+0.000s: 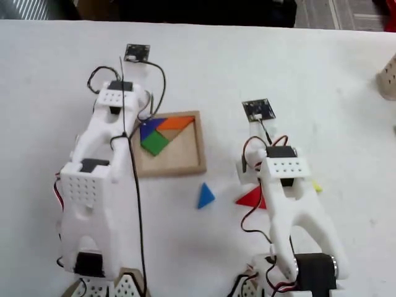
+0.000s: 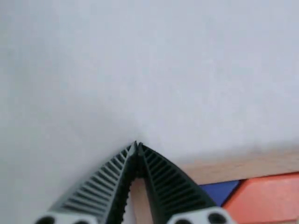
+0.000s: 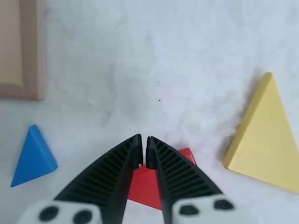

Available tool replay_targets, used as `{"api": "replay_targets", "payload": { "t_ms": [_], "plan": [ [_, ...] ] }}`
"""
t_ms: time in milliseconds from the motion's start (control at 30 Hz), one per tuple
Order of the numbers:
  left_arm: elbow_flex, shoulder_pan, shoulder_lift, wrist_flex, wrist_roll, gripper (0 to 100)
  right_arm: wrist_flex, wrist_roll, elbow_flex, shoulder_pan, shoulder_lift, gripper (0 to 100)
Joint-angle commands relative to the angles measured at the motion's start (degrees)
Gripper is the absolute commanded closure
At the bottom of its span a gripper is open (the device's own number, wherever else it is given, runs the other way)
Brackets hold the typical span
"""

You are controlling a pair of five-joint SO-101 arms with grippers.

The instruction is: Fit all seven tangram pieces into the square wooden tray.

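Closed tight, the left gripper [image 2: 137, 148] has its ribbed jaws pressed together with the tips meeting and nothing held. It sits over the rim of the wooden tray [image 2: 247, 164], at the tray's upper-left corner in the high view, left of centre in that frame. The right gripper [image 3: 142, 141] is drawn in to a hairline slit and grips nothing; it hangs over the red triangle [image 3: 145, 186], and whether it touches it cannot be told. That red piece lies flat on the white table [image 1: 322, 80], lower right of centre in the high view and partly under the right arm.

Three pieces sit bunched in the tray's upper-left part: an orange piece [image 1: 175, 122] against the top rim; a dark blue piece [image 1: 148, 129] just left of it; a green piece [image 1: 154, 143] below both, touching them.

On the table, a light blue triangle [image 1: 205, 195] lies just below the tray's lower-right corner, apart from it, with the red triangle near on its right. A yellow triangle [image 3: 264, 135] lies farther right, beyond the red one and close beside it; the right arm hides most of it in the high view.
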Motion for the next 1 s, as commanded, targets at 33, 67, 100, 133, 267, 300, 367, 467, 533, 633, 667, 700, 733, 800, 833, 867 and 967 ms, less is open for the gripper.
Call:
{"api": "replay_targets", "payload": {
  "t_ms": [33,67,100,133,267,300,367,467,533,633,667,700,733,800,833,867,967],
  "plan": [
    [-0.44,2.86,-2.95,3.69,-0.62,98,-0.84,0.7,-0.44,-0.04,-2.33,98.1],
    [0.62,3.38,-3.65,3.52,-0.62,98,-0.84,0.7,-0.44,-0.04,-2.33,98.1],
    [2.2,3.74,-4.97,3.25,-0.62,98,-0.84,0.7,-0.44,-0.04,-2.33,98.1],
    [4.22,4.09,-6.55,2.02,-0.7,98,-0.84,0.7,-0.44,-0.04,-2.33,98.1],
    [18.9,6.02,-16.13,-8.88,-0.7,98,-0.84,0.7,-0.44,-0.04,-2.33,98.1],
    [22.95,6.46,-19.03,-12.22,-0.7,98,-0.84,0.7,-0.44,-0.04,-2.33,98.1],
    [31.03,7.25,-24.84,-18.73,-0.7,98,-0.84,0.7,-0.44,-0.04,-2.33,98.1],
    [40.62,7.87,-32.22,-26.46,-0.62,98,-0.84,0.7,-0.44,-0.04,-2.33,98.1],
    [45.27,7.87,-36.62,-29.71,-0.26,98,-0.84,0.7,-0.44,-0.04,-2.33,98.1],
    [51.52,6.81,-43.12,-30.86,-0.18,98,-0.84,0.7,-0.44,0.22,-2.77,98.1],
    [53.8,6.2,-45.58,-30.86,-0.18,98,-0.84,0.7,-0.44,0.75,-2.77,98.1],
    [56.26,5.49,-48.13,-31.03,-0.18,98,-0.84,0.7,-0.44,1.36,-2.86,98.1],
    [58.81,4.53,-50.59,-31.12,-0.18,98,-0.84,0.7,-0.62,1.8,-2.86,98.1],
    [63.56,2.33,-55.52,-31.12,-0.18,98,-0.84,0.7,-0.62,2.42,-2.86,98.1],
    [65.93,1.27,-57.98,-31.12,-0.18,98,-0.66,0.7,-0.62,2.51,-2.86,98.1],
    [68.31,0.04,-60.26,-31.12,-0.18,98,-0.57,0.7,-0.62,2.33,-2.86,98.1],
    [74.9,-3.56,-65.98,-31.12,-0.26,98,-0.13,0.7,-0.62,1.8,-2.86,98.1]
  ]
}}
